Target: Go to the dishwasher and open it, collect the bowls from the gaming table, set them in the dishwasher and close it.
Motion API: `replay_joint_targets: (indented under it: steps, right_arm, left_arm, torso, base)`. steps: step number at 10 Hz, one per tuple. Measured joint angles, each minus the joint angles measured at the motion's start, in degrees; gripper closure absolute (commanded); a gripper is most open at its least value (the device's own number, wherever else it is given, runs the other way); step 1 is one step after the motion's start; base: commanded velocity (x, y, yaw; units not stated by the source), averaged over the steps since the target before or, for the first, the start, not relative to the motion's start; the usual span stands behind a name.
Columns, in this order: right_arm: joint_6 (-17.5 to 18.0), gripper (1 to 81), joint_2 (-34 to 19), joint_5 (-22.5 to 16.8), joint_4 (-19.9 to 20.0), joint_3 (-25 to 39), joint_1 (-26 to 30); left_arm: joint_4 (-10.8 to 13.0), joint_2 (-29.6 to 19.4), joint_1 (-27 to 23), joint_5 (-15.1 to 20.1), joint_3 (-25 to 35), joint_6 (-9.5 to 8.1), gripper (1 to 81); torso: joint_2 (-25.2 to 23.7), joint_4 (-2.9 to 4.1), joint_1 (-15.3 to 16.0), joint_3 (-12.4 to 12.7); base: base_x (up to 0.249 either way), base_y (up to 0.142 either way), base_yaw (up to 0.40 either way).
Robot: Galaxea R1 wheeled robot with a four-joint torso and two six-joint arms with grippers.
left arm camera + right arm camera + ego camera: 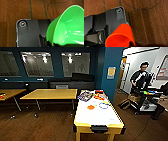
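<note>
The left wrist view has a green bowl (65, 27) large and close against the left gripper (52, 43), its rim tipped toward the camera and its base running down into the dark parts of the wrist; the gripper appears to be holding it, though the fingers themselves are too dark to make out. The right wrist view gives the same picture with an orange bowl (120, 36) at the right gripper (132, 44), tilted, mouth toward the lens, apparently held. Under both bowls lies brown wooden floor (149, 22) with a thin cable across it, so both arms seem to hang low beside the base, wrists pointing down.

From the head view the gaming table (100, 117) stands at about 12 o'clock, just ahead, its long axis running straight away from the robot, the black slot on the near end. Some bright items stay on its far half: a blue ring (103, 105), an orange piece (91, 107) and a patterned pack (85, 95). A plain yellow counter (50, 93) sits at 11 o'clock, a person (140, 75) at 2 o'clock beside a cart.

The dishwasher cannot be placed from here, so its direction from either gripper cannot be told.
</note>
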Motion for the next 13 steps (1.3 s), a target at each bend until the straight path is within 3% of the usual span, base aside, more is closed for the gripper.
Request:
replay_joint_targets:
  steps: [3,7,9,11,12,13]
  right_arm:
    - [0.0,81.1,1.0,0.0,-0.4,-2.8,0.0]
    - [-0.2,81.1,1.2,0.1,-5.2,1.6,-1.4]
    - [-0.1,81.1,1.1,-0.1,-5.4,2.2,-2.1]
    - [-0.1,81.1,1.1,0.0,-4.3,3.1,-2.6]
    - [-0.9,81.1,1.1,-0.5,-1.8,3.2,-3.4]
    - [-4.2,81.1,1.2,-1.5,2.5,3.1,-3.8]
  left_arm:
    - [0.0,0.5,-0.2,-0.1,-0.3,-0.02,81.1]
    - [0.0,1.3,-0.1,-0.1,-1.3,-0.02,81.1]
    - [0.0,1.7,-0.1,-0.1,-2.0,-0.05,81.1]
    - [0.0,1.9,-0.1,-0.1,-2.3,-0.02,81.1]
    - [0.0,1.9,-0.1,-0.1,-2.3,-0.05,81.1]
    - [0.0,1.9,-0.1,-0.1,-2.3,-0.05,81.1]
  torso:
    - [0.0,0.0,0.0,0.0]
    - [0.0,0.0,0.0,0.0]
    - [0.0,0.0,0.0,0.0]
    - [0.0,0.0,0.0,0.0]
    - [0.0,0.0,0.0,0.0]
    - [0.0,0.0,0.0,0.0]
  base:
    - [0.0,0.0,0.0]
    - [0.0,0.0,0.0]
    - [0.0,0.0,0.0]
    - [0.0,0.0,0.0]
    - [0.0,0.0,0.0]
    - [0.0,0.0,0.0]
